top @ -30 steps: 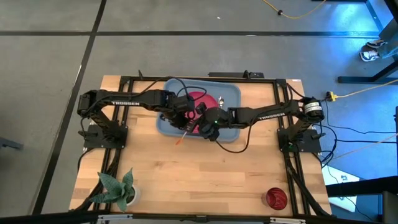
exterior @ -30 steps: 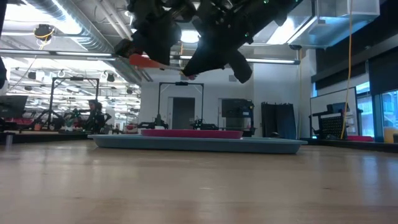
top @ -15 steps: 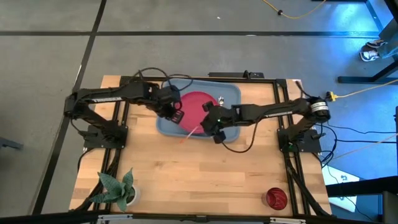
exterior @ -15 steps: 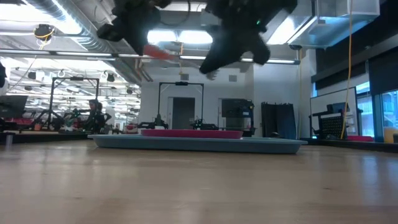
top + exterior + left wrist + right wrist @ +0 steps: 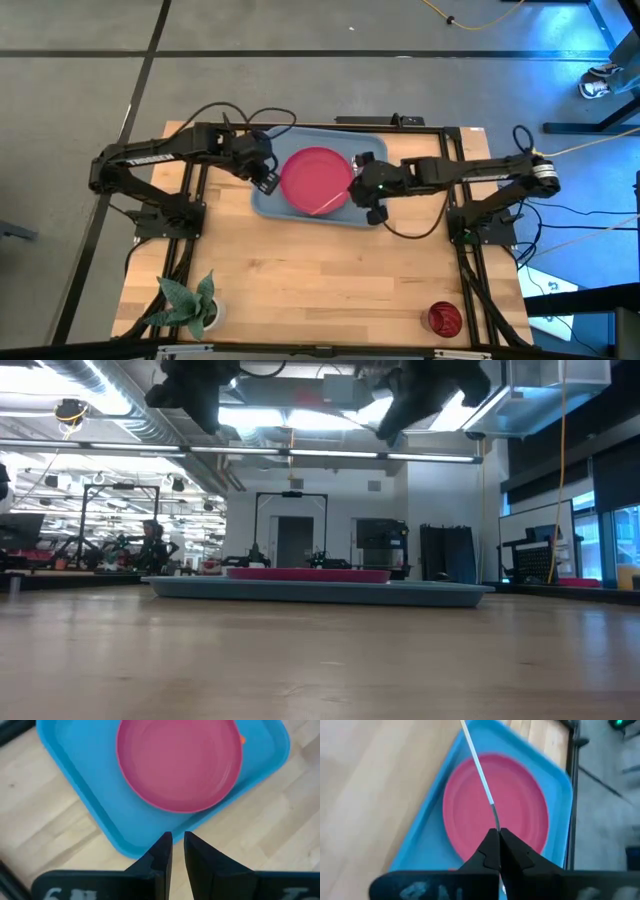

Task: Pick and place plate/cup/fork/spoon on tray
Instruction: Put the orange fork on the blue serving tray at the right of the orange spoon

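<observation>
the left gripper (image 5: 268,180) hovers at the tray's (image 5: 268,205) left edge, fingers nearly together, empty. the round pink plate (image 5: 315,178) lies flat in the tray. right of it, the right gripper (image 5: 360,192) pinches a thin orange-handled utensil (image 5: 322,206) over the plate; its head is hidden.

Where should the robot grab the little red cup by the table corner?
Pinch the cup by one side of its rim, coming straight down from above. It seems to stand upright, mouth up, alone on the table, so nothing blocks a top approach.
</observation>
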You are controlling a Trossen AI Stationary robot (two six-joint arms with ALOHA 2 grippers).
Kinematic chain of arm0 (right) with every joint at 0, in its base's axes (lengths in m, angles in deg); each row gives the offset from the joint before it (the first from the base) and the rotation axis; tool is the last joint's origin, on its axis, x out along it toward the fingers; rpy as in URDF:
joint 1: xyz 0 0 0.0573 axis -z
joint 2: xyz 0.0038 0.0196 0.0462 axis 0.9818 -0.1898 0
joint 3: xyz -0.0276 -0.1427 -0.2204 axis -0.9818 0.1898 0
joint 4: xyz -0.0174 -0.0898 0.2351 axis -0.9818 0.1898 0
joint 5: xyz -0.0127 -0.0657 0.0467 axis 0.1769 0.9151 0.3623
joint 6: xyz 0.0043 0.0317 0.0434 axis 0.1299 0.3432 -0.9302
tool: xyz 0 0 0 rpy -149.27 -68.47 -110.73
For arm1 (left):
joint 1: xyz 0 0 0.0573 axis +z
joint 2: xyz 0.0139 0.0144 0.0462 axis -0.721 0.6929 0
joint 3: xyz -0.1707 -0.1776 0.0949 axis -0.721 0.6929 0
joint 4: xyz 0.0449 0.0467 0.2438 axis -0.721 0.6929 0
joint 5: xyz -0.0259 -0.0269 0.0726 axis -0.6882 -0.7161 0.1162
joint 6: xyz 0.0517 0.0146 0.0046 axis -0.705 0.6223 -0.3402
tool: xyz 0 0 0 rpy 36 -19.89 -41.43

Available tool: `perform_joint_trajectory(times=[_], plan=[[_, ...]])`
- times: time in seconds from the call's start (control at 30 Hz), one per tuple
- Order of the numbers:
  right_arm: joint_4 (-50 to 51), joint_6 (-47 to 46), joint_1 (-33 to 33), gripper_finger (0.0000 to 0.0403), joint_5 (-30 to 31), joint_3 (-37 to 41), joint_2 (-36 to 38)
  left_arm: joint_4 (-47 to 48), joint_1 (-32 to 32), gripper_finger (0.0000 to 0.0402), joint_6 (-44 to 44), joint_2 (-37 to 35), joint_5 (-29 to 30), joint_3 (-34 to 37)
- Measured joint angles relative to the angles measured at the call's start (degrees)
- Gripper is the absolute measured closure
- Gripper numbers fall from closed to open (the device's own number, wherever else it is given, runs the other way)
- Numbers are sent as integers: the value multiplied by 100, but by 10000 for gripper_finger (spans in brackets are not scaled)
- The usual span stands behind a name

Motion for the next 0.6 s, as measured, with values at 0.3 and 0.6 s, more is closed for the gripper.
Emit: perform_joint_trajectory(times=[0.3, 0.6], plan=[[-857, 109, 43, 403, 367, 855, -10, -21, 237, 360, -531, -21, 7, -9], [-807, -191, 496, 403, -988, 1540, 216, -49, 559, 360, -196, -19, -29, -9]])
